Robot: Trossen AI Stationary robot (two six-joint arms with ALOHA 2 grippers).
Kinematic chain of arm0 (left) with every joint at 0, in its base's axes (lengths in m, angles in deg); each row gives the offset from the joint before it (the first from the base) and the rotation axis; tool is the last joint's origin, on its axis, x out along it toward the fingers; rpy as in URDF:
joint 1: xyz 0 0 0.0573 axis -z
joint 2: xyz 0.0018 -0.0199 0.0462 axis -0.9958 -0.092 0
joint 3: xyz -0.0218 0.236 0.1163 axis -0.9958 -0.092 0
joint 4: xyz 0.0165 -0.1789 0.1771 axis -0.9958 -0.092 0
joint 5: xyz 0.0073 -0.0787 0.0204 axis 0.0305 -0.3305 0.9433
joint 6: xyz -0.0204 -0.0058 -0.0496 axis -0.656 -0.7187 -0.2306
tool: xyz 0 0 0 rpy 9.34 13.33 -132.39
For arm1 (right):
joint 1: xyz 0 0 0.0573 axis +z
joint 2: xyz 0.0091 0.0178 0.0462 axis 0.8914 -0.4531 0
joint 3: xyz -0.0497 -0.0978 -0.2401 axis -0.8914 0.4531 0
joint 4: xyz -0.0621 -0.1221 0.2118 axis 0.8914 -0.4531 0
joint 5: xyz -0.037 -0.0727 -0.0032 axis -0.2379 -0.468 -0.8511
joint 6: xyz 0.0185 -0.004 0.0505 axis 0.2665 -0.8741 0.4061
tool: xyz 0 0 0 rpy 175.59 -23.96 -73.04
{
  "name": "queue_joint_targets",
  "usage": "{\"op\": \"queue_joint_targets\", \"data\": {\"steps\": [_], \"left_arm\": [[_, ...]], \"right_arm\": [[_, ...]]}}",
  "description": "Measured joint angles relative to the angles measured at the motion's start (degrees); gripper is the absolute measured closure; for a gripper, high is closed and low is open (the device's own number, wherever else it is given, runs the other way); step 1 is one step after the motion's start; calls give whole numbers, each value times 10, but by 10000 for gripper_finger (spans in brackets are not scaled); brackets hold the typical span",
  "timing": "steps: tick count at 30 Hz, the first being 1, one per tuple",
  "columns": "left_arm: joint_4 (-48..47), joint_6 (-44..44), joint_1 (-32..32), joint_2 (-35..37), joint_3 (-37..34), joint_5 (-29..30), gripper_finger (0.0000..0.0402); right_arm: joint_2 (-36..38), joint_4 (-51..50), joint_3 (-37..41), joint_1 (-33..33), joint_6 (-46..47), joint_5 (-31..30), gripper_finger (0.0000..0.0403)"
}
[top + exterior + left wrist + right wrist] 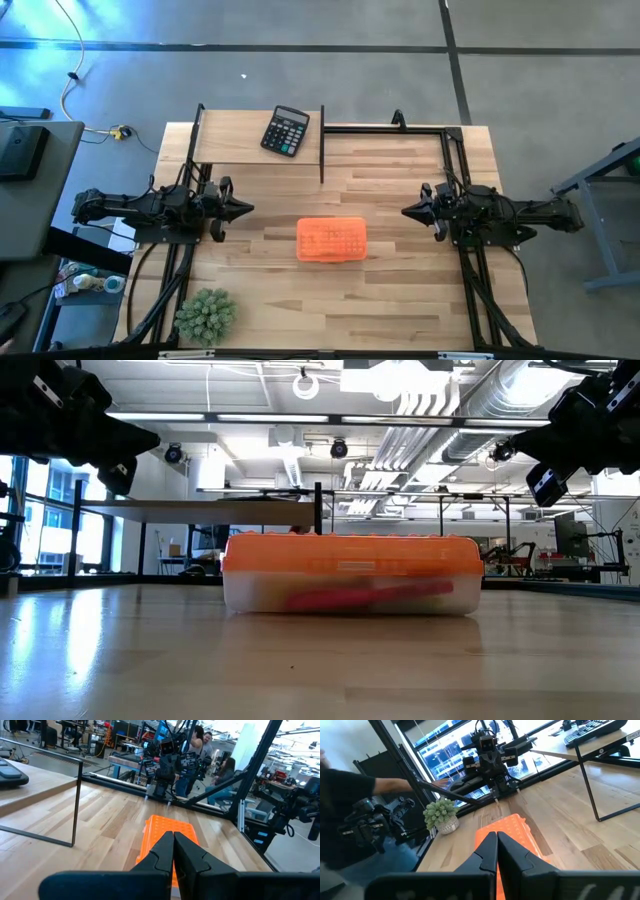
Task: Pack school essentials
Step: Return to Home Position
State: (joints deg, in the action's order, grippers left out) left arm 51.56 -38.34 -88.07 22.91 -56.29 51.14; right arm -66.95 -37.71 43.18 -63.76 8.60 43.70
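An orange-lidded pencil case (332, 240) lies flat on the table's middle, its lid closed. Through its clear lower wall in the low view (350, 575) a red thing (370, 597) shows inside; which one it is, I cannot tell. The other school essentials, save for a calculator, are out of view. My left gripper (248, 209) hovers shut at the table's left, above and apart from the case. My right gripper (406, 211) hovers shut at the table's right, facing it. In the wrist views the case shows beyond the left fingers (167, 831) and the right fingers (506, 831).
A black calculator (285, 131) lies on a raised wooden shelf (235, 140) at the far left. A green spiky plant (205, 315) stands in a pot at the near left corner. A black metal frame (385, 128) runs along the far edge. People show beyond the table.
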Motion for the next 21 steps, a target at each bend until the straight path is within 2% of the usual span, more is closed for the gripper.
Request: {"op": "queue_joint_targets", "data": {"steps": [21], "left_arm": [[0,0,0,5,0,0,401]], "right_arm": [[0,0,0,0,0,0,403]]}}
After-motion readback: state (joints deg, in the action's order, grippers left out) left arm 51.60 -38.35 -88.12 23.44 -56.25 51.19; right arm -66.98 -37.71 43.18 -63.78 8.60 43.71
